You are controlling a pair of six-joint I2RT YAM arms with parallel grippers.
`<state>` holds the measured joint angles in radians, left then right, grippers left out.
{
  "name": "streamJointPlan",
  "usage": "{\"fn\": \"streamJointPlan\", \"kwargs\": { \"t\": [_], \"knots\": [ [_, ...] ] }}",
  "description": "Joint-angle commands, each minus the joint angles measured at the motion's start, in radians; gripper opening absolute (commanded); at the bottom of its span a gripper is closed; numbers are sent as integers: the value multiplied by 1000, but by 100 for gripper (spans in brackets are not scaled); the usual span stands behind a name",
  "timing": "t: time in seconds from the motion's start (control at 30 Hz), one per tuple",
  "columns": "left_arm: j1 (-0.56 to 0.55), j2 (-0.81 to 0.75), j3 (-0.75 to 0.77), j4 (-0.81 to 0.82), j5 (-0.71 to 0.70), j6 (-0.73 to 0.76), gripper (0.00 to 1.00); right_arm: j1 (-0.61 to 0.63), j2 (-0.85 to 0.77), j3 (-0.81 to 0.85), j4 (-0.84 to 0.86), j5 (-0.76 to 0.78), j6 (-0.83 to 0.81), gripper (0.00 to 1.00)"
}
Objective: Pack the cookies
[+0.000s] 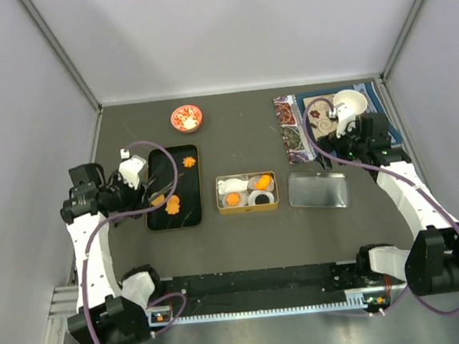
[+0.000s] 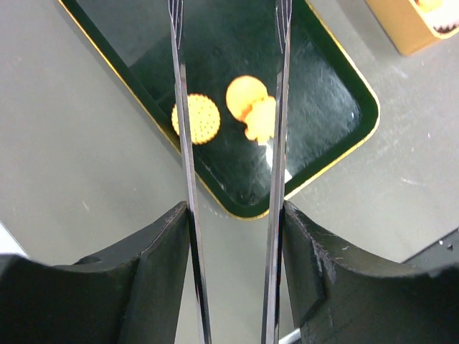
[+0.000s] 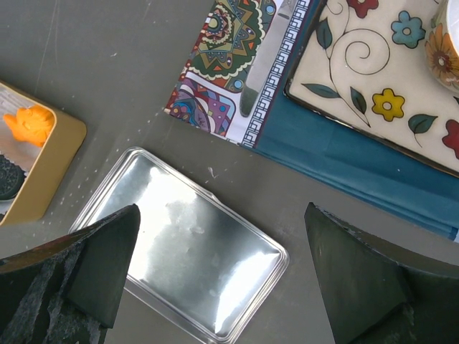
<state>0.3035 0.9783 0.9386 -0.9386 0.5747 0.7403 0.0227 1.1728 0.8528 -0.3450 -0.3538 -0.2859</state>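
Observation:
Four orange cookies lie on the black gold-rimmed tray point(image 1: 187, 216): one at the far end point(image 1: 187, 163) and three near its front left point(image 1: 158, 199). In the left wrist view a round dotted cookie point(image 2: 196, 119), a plain disc point(image 2: 244, 93) and a flower-shaped one point(image 2: 262, 119) show between two thin metal tong blades point(image 2: 183, 129). My left gripper point(image 2: 233, 208) holds those tongs, above the tray's near corner; their tips run out of view. More cookies point(image 1: 262, 182) sit in the gold box point(image 1: 249, 208). My right gripper point(image 3: 222, 215) hangs open over the silver lid point(image 3: 186, 251).
The gold box point(image 3: 50, 168) also holds white paper cups point(image 1: 232, 186). A small red bowl point(image 1: 186, 118) stands at the back. At the back right, a patterned cloth point(image 3: 229, 64) and a floral plate point(image 3: 358, 72) lie under the right arm. Grey walls close in both sides.

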Motion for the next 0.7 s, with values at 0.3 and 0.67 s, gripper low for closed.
{"fn": "streamJointPlan", "kwargs": {
  "t": [0.3, 0.67],
  "knots": [
    [244, -23, -23, -210, 16, 346, 56, -10, -19, 51, 8, -36, 1, 99],
    [318, 94, 28, -233, -45, 455, 56, -10, -22, 51, 6, -42, 1, 99]
  ]
}}
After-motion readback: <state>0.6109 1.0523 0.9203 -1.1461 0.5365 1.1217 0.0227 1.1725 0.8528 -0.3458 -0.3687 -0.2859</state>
